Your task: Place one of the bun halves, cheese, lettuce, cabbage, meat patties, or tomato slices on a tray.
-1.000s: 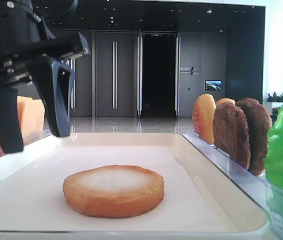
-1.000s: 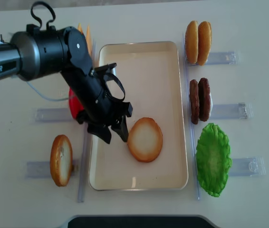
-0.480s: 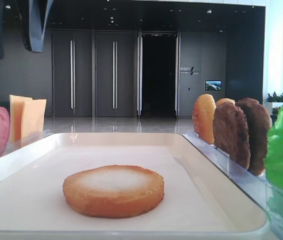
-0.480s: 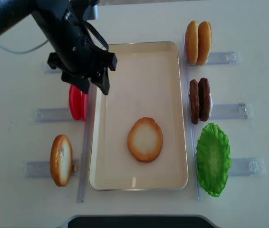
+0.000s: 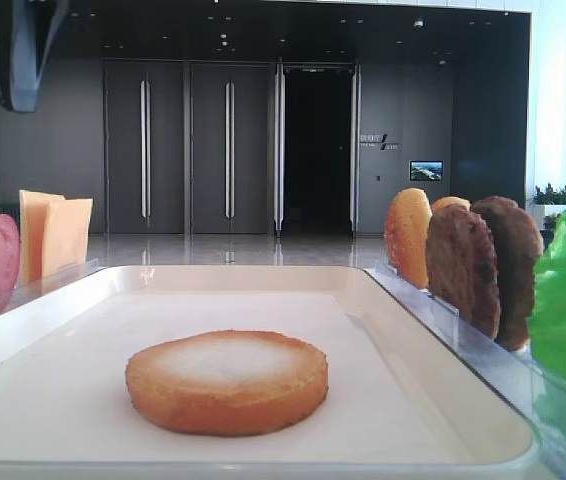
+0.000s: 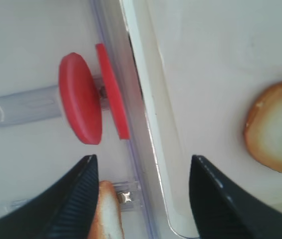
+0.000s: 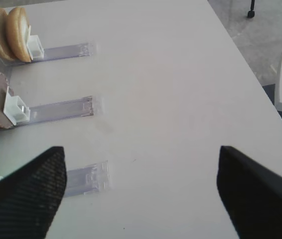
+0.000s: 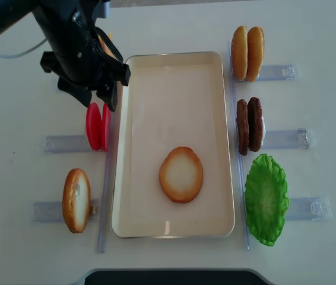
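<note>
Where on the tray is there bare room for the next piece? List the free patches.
The tray is bare from its far rim down to the bun half, with narrower strips beside the bun and along the near rim. Both long sides are crowded: tomato slices left, meat patties right.

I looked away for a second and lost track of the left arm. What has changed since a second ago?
The left gripper rose from just left of the bun half on the tray and pulled back toward the far left, now above the tomato slices. Its jaws are open and empty. The bun half, tray and racked food stayed put.
</note>
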Motion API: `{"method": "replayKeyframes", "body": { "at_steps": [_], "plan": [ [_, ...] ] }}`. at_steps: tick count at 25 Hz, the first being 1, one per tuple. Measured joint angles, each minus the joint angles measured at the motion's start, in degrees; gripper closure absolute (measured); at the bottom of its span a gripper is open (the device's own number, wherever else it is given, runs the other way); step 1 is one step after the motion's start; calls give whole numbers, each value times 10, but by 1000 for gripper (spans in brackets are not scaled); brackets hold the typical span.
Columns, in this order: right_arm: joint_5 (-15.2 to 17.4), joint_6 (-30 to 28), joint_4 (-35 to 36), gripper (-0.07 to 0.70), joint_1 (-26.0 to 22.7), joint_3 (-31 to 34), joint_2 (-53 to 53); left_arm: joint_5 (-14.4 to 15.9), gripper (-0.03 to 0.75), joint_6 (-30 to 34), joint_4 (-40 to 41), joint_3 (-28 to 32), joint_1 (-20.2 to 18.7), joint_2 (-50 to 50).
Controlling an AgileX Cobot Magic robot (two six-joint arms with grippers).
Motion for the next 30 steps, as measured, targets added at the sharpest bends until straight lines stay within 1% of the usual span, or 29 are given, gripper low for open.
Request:
{"method": "replayKeyframes", "body": {
  "at_steps": [3, 9, 13, 16, 20, 30],
  "plan": [
    [0, 0, 0, 48, 0, 0, 0, 0, 272, 10, 5, 0, 42, 0],
    [0, 0, 0, 48, 0, 0, 0, 0, 272, 47, 39, 0, 145, 0],
    [0, 0, 0, 48, 0, 0, 0, 0, 272, 71, 46, 0, 196, 0],
    [0, 0, 0, 48, 0, 0, 0, 0, 272, 86, 51, 0, 224, 0],
    [0, 0, 0, 48, 0, 0, 0, 0, 272, 104, 53, 0, 246, 0],
    [0, 0, 0, 48, 0, 0, 0, 0, 272, 134, 53, 0, 251, 0]
  ]
}}
